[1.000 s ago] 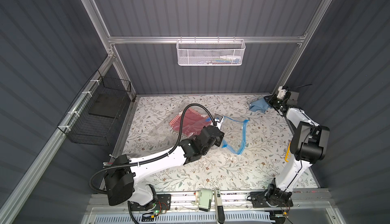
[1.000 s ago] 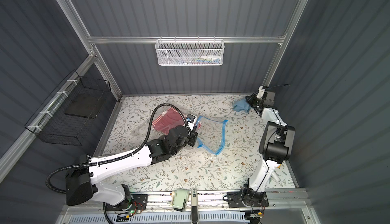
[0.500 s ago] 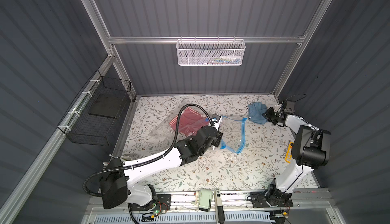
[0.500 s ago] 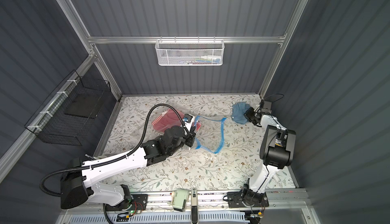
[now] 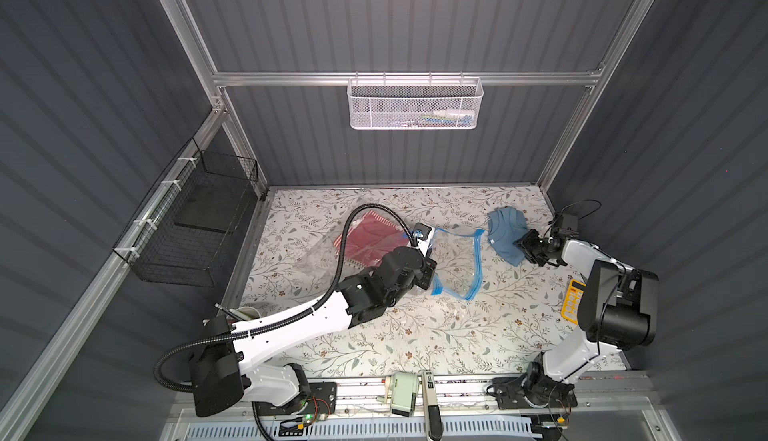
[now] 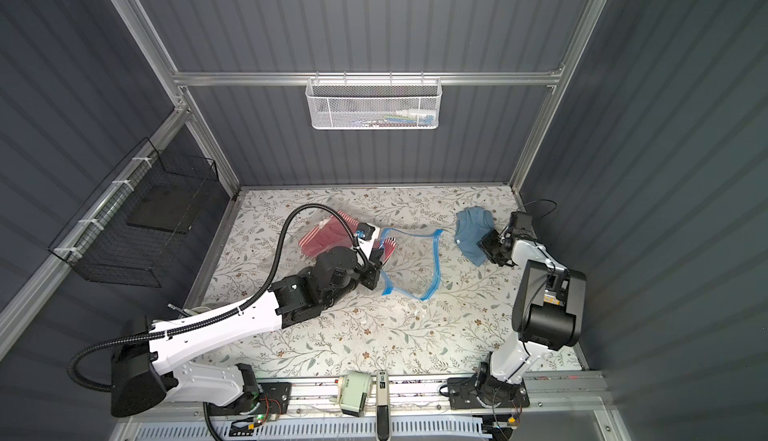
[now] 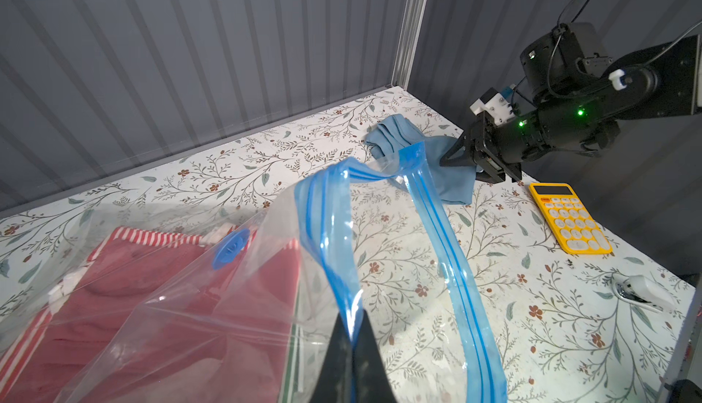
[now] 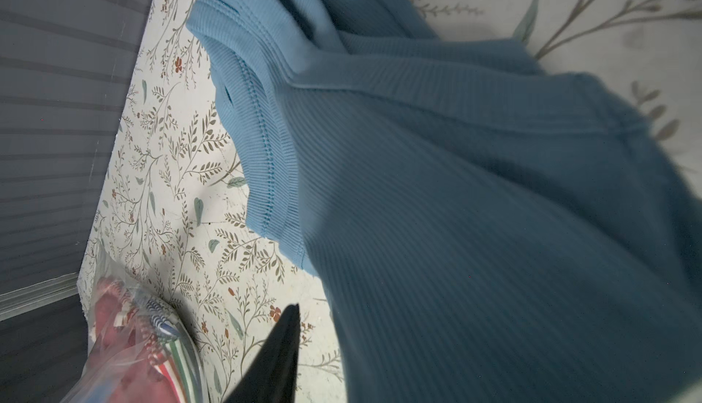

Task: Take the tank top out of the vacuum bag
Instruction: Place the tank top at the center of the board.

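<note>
The vacuum bag [image 5: 455, 262] lies mid-table, clear and crinkly, its blue zip strip [image 7: 448, 253] looped wide open. Its round blue valve cap [image 7: 230, 247] sits over red striped clothing [image 5: 365, 241] still inside. My left gripper [image 7: 351, 321] is shut on the near part of the zip strip, holding that edge up; both top views show it [image 5: 430, 272] at the bag's near corner. The blue ribbed tank top [image 5: 505, 233] lies outside the bag at the back right. My right gripper [image 5: 528, 248] is at its near end with jaws apart; the cloth [image 8: 475, 211] hides one finger.
A yellow calculator [image 7: 569, 217] lies by the right wall, with a small white clip [image 7: 638, 291] nearer the front. A black wire basket [image 5: 199, 227] hangs on the left wall and a white mesh basket [image 5: 415, 104] on the back wall.
My right gripper has come from the back right corner toward the front, and the tank top now lies stretched out longer. The left gripper has kept its hold on the strip, shifting only slightly.
</note>
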Tool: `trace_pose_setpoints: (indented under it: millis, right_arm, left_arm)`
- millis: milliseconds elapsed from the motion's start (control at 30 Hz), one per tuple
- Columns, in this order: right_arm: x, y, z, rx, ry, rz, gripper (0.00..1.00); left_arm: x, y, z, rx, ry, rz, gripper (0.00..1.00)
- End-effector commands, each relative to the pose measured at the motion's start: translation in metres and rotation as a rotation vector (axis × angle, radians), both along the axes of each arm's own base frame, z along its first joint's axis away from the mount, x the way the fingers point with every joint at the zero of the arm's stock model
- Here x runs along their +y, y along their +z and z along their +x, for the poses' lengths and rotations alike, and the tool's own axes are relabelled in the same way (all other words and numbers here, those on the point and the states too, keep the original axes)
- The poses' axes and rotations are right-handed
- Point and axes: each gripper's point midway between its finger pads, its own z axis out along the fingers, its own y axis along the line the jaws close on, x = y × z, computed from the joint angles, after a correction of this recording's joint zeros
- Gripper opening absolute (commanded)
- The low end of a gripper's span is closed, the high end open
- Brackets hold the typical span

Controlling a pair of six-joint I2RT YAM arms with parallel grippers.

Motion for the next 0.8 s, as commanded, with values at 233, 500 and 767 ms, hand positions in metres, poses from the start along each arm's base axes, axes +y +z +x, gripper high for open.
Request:
trace_pose_setpoints:
  millis: [233,500,767]
  right_arm:
    - [0.002,0.04,-0.095,0.025,-0.05,-0.172,0.63]
    - [0.019,0.042,-0.017,0.097,0.176,-0.279,0.65]
    - [0.026,0.021,0.044,0.166,0.319,-0.561,0.65]
  left_arm:
    - [0.008,0.012,0.0,-0.015,0.006,-0.008,0.0]
    - [0.014,0.021,0.003,-0.024,0.042,-0.008,0.0]
    - [0.032,0.024,0.004,-0.05,0.087,0.035,0.0]
